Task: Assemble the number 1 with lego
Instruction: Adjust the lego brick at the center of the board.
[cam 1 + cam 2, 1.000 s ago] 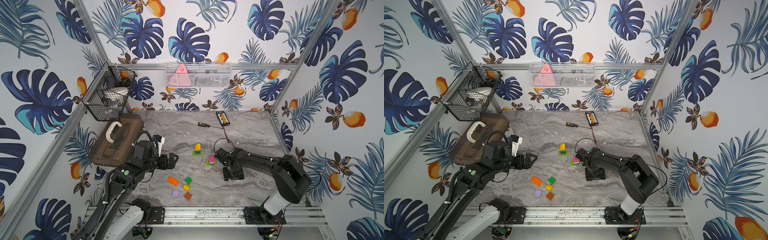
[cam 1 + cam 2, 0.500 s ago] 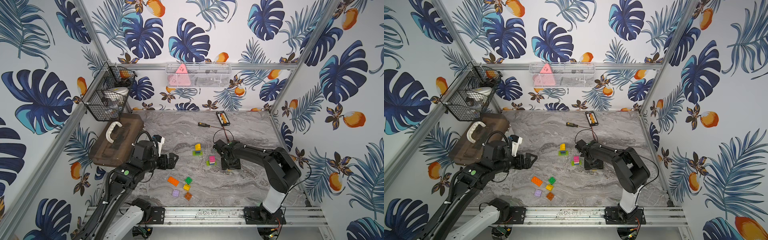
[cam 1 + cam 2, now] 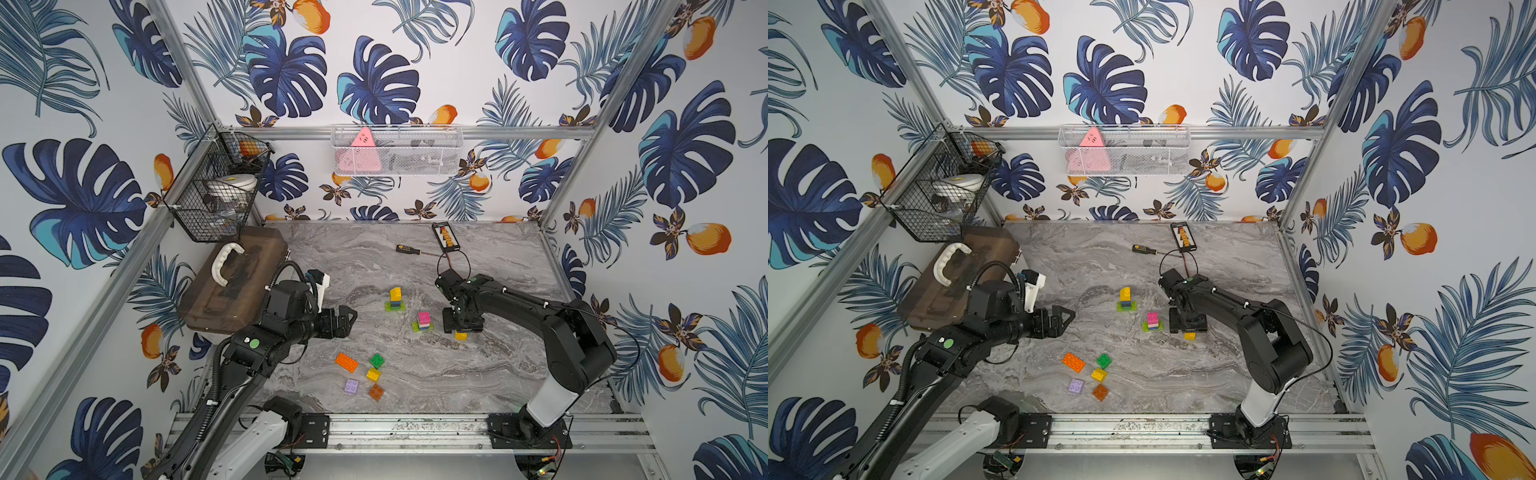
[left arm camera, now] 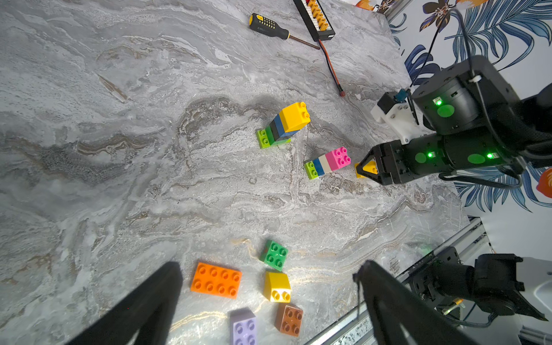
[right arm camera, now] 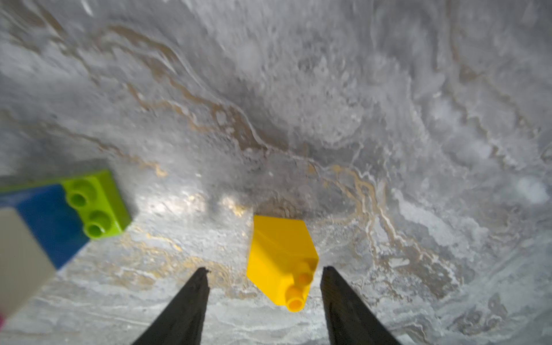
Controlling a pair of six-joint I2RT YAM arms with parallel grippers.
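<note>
Right claw (image 5: pixel 265 268) straddles the tipped yellow brick (image 5: pixel 280 254) on the worktop (image 3: pixel 478 374), right of centre beside the pink-topped stack (image 3: pixel 424 322) — jaws half-open, nothing gripped, probably lining up a pick. Left claw (image 4: pixel 267 264) is wide open, empty.

Two lego stacks, the yellow-topped stack (image 3: pixel 395 300) and the pink-topped stack (image 3: pixel 423 322), each apparently four bricks high. Six loose bricks: long orange brick (image 3: pixel 346 362), green brick (image 3: pixel 377 360), yellow brick (image 3: pixel 373 374), purple brick (image 3: pixel 351 386), small orange brick (image 3: pixel 376 392), lone yellow brick (image 3: pixel 460 336). One screwdriver (image 3: pixel 406 249).

Grey marbled worktop (image 3: pixel 478 374) carrying a yellow-topped brick stack (image 3: pixel 395 299), a pink-topped brick stack (image 3: pixel 423 322), a lone yellow brick (image 3: pixel 460 336) just beside it, five loose coloured bricks (image 3: pixel 373 374) clustered near the front edge, a black-handled screwdriver (image 3: pixel 405 249), a black connector strip (image 3: pixel 446 237) and a brown plastic case (image 3: pixel 232 291).
</note>
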